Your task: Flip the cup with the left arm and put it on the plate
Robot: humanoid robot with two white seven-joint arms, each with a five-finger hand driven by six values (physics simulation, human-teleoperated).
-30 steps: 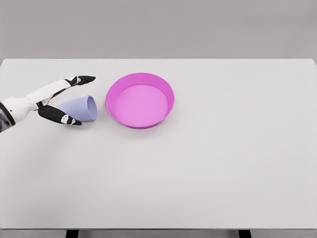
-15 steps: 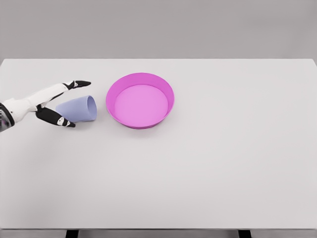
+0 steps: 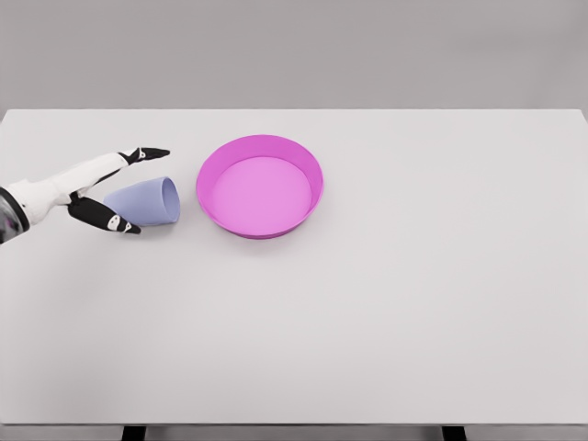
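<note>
The cup (image 3: 144, 201) lies on its side on the desk (image 3: 367, 303), at the plate's (image 3: 260, 186) nine o'clock. Left hand (image 3: 108, 188) straddles it, fingers spread, holding nothing (probably light, rigid, smooth); grip mid-wall.

Pale lavender-blue plastic cup (image 3: 145, 201), plain and unpatterned. Round magenta-pink plate (image 3: 260, 186) with a raised rim; its inner floor is a lighter pink than its wall. Flat counter (image 3: 367, 303) of uniform off-white. White left hand (image 3: 96, 188) with black fingers (image 3: 106, 216) marked by small white patches at the joints. Backdrop plain grey.
</note>
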